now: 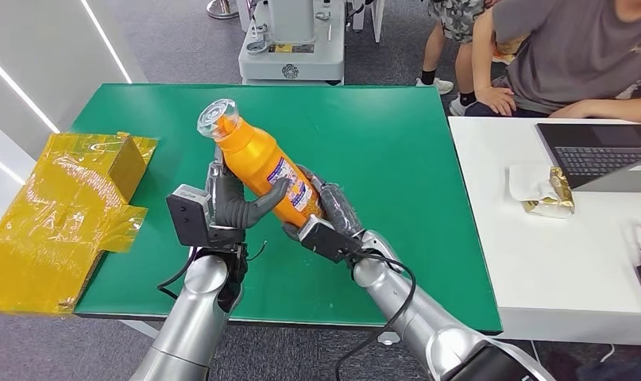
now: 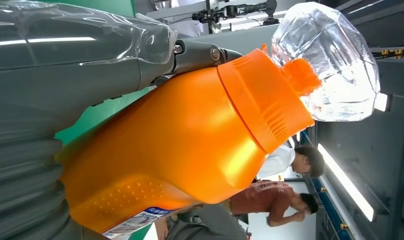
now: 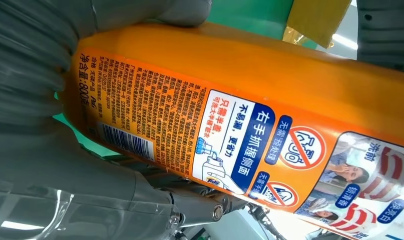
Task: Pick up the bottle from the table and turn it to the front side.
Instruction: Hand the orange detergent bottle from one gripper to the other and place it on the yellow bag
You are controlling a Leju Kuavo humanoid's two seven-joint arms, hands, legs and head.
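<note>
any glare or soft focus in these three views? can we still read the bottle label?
Head view: evenly lit and sharp; the gold foil box throws bright reflections. Left wrist view: the bottle is sharp, its clear cap sparkles with highlights, and a ceiling strip light is blown out. Right wrist view: label print and barcode are legible, though the left robot hand and right robot hand hold it.

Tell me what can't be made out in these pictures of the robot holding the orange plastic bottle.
- Base of the orange plastic bottle: hidden in the head view by the right hand.
- Its front side: head view and right wrist view show a fine-print label, most text too small to read.
- Left hand: its fingers behind the bottle are hidden in the head view.
- Seated person in grey shirt: cut off by the head view's top edge.
</note>
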